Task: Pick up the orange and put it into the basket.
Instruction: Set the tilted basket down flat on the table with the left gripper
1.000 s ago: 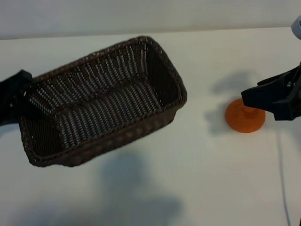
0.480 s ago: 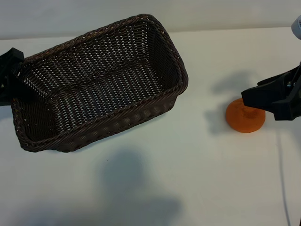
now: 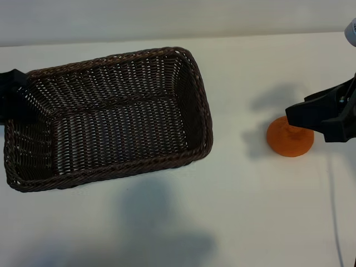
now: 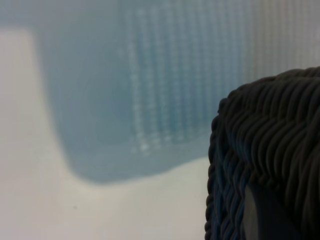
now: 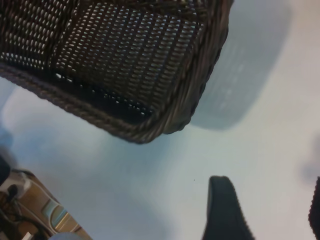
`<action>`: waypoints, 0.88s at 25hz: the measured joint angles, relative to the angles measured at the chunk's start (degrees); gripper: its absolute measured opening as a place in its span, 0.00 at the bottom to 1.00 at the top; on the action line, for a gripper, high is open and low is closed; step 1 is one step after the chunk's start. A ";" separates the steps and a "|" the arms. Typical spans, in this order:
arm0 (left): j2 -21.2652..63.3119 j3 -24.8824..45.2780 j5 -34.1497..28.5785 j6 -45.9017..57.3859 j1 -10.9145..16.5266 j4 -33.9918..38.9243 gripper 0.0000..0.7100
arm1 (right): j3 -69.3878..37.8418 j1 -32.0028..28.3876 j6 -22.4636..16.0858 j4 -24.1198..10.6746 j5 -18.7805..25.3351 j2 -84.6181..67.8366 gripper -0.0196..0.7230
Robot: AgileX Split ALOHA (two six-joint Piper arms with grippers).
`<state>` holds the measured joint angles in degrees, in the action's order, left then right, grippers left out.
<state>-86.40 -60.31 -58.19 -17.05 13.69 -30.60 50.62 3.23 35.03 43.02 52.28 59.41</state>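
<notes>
The orange [image 3: 289, 140] lies on the worktop [image 3: 239, 211] at the right, well apart from the basket [image 3: 111, 167], so the main step, getting the fruit into the basket, is not done.

The right gripper [image 3: 311, 119] hangs high above the worktop, still well short of the orange, its dark fingers crossing the fruit's upper edge in the exterior view. Its jaws stand apart; in the right wrist view one fingertip [image 5: 225, 210] shows against bare worktop with nothing between the jaws, so the orange is not gripped.

The left gripper [image 3: 11, 97] is at the basket's left end, narrowed on the rim there. The left wrist view shows the woven wall [image 4: 265, 165] right against the gripper and a broad soft shadow on the worktop below, and the exterior view shows a shadow lying clear of the basket's near side; by that the basket looks held up off the worktop. The basket is empty, its mouth facing up.

What is left, as I judge it: reach down to the orange, close on it, lift it, carry it across the gap to the basket, and let it go inside.
</notes>
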 joint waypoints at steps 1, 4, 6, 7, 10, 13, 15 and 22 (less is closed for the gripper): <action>0.00 0.00 0.24 -0.90 0.00 0.00 0.21 | 0.00 0.00 0.00 0.00 0.00 0.00 0.59; 0.00 0.00 0.62 -2.84 0.00 0.00 0.21 | 0.00 0.00 0.00 0.00 0.00 0.00 0.59; 0.00 0.00 0.79 -3.79 0.00 0.00 0.21 | 0.00 0.00 0.00 0.00 0.00 0.00 0.59; 0.00 0.00 0.85 -3.95 0.00 0.00 0.21 | 0.00 0.00 0.00 0.00 0.00 0.00 0.59; 0.00 -0.02 1.12 -4.11 0.00 0.00 0.21 | 0.00 0.00 0.00 0.00 0.00 0.00 0.59; 0.00 -0.02 1.31 -4.05 0.00 -0.34 0.21 | 0.00 0.00 0.00 0.00 0.00 0.00 0.59; 0.00 -0.02 1.38 -4.00 0.00 -0.94 0.21 | 0.00 0.00 0.00 0.00 0.00 0.00 0.59; -0.94 -0.07 1.40 -3.88 0.00 -1.78 0.21 | 0.00 0.00 0.00 0.00 0.00 0.00 0.59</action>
<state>-87.34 -60.37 -56.80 -20.93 13.69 -32.38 50.62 3.23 35.03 43.02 52.28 59.41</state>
